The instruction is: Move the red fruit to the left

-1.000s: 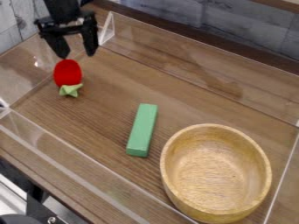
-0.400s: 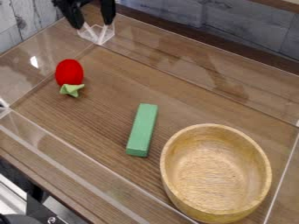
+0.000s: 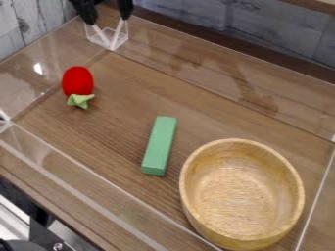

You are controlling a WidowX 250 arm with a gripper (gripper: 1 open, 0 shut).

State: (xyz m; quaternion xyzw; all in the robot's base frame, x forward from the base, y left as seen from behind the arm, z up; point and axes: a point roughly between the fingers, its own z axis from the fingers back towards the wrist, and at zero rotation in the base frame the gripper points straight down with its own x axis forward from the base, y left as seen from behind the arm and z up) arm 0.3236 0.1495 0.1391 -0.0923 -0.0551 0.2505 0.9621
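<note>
While fingers hover, one red fruit (image 3: 77, 80), one green block (image 3: 160, 145), one bowl (image 3: 241, 194)

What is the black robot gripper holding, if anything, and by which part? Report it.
Nothing is held: the black robot gripper hangs open over the wooden table, and the small red toy fruit lies apart from it.

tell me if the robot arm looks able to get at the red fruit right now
Probably yes: the gripper hangs just beyond the red fruit, and nothing seems to stand between them on the table.
</note>
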